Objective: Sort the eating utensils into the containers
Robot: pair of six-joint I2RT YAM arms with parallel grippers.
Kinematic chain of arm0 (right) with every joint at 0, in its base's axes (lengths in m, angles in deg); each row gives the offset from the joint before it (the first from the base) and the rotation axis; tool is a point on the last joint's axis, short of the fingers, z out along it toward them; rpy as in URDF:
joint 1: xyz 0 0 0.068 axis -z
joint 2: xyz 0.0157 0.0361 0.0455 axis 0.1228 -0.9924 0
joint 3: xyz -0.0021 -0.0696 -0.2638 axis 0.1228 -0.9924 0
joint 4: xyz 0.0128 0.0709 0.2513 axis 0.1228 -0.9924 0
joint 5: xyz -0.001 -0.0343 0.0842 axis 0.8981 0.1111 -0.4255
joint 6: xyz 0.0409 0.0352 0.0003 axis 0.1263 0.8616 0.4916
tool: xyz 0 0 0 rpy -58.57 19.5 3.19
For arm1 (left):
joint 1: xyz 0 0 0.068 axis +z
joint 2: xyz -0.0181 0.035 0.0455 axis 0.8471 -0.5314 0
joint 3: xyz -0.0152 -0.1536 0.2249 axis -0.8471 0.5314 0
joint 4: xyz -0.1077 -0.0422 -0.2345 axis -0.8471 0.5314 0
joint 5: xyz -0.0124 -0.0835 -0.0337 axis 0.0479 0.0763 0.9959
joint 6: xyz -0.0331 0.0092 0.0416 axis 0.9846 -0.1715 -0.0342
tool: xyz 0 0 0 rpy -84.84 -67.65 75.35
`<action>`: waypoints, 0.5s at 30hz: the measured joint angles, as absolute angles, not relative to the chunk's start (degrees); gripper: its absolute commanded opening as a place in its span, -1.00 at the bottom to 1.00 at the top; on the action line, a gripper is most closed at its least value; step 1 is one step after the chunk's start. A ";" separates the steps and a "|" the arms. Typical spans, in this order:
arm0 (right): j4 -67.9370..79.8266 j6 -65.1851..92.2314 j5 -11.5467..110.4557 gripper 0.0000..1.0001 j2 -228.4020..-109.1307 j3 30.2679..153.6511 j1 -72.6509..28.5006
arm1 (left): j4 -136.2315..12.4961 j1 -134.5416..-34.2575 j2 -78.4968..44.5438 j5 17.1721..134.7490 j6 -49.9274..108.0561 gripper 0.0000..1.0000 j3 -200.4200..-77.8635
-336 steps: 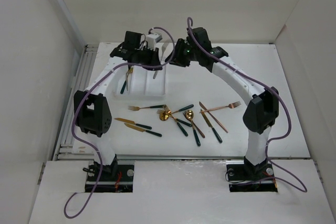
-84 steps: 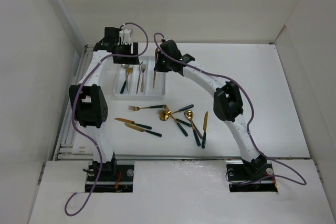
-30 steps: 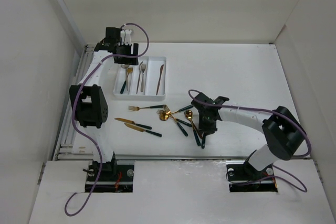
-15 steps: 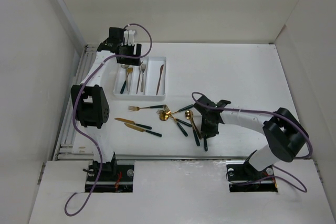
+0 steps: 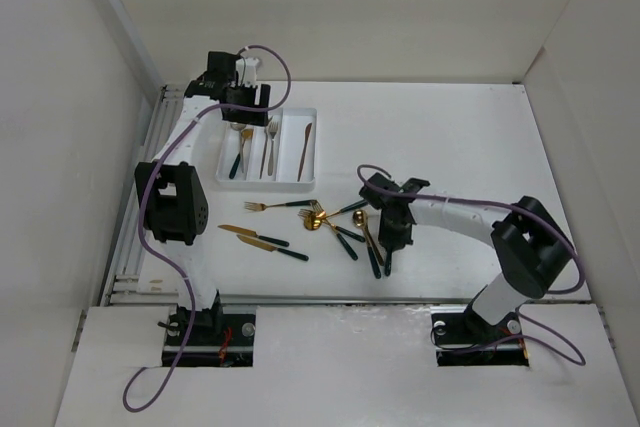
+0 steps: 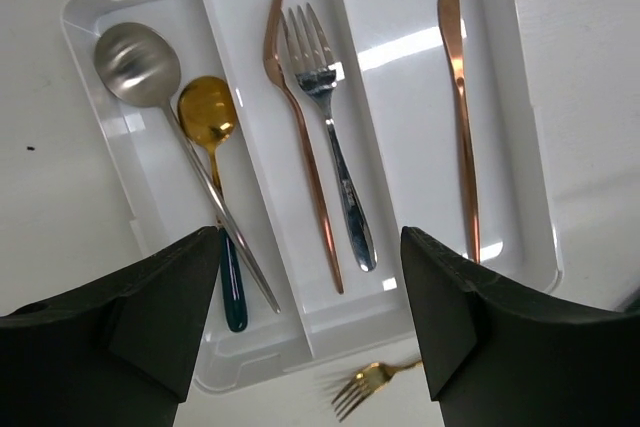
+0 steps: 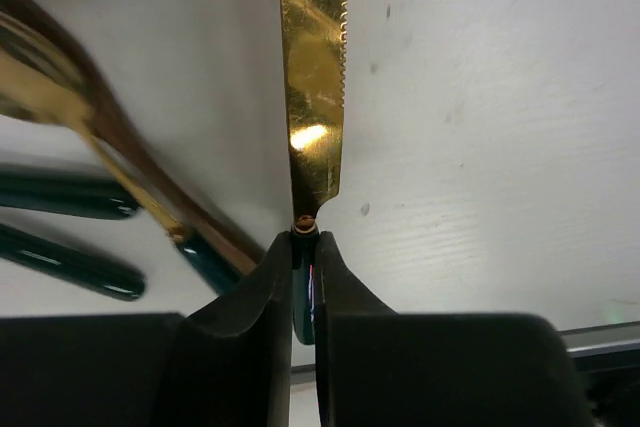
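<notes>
The white left arm (image 5: 188, 137) with black joints stretches far forward, its black left gripper (image 6: 310, 237) pointing down with fingers spread wide apart. The white right arm (image 5: 455, 214) lies low, forearm reaching leftward. Its black right gripper (image 7: 304, 247) pinches a gold serrated knife (image 7: 313, 77) by the dark handle.

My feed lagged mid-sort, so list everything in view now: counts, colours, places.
tray: one, white, three compartments, far left of table.
spoons: two, silver and gold with dark handle, tray's left compartment.
forks: two, copper and silver, middle compartment.
copper knife: one, right compartment.
loose utensils: gold, dark handles, but one all copper, mid-table; one fork and two knives apart, the rest piled, count unclear.
held knife: one, gold blade, beside the pile.
table: one, white.
left gripper: black, open, above tray.
right gripper: black, shut on held knife.
</notes>
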State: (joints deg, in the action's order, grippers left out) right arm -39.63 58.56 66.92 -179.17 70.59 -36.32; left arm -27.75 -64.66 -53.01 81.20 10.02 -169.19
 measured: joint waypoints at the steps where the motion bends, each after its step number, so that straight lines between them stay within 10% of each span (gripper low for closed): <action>1: -40.94 58.43 68.78 -1.00 -179.52 72.51 -36.17 | -26.79 -64.66 -52.96 81.90 9.45 0.41 -169.71; 15: -31.65 46.91 76.54 -1.00 -190.12 124.35 -31.65 | -16.83 -68.53 -49.82 110.55 -0.56 0.72 -180.97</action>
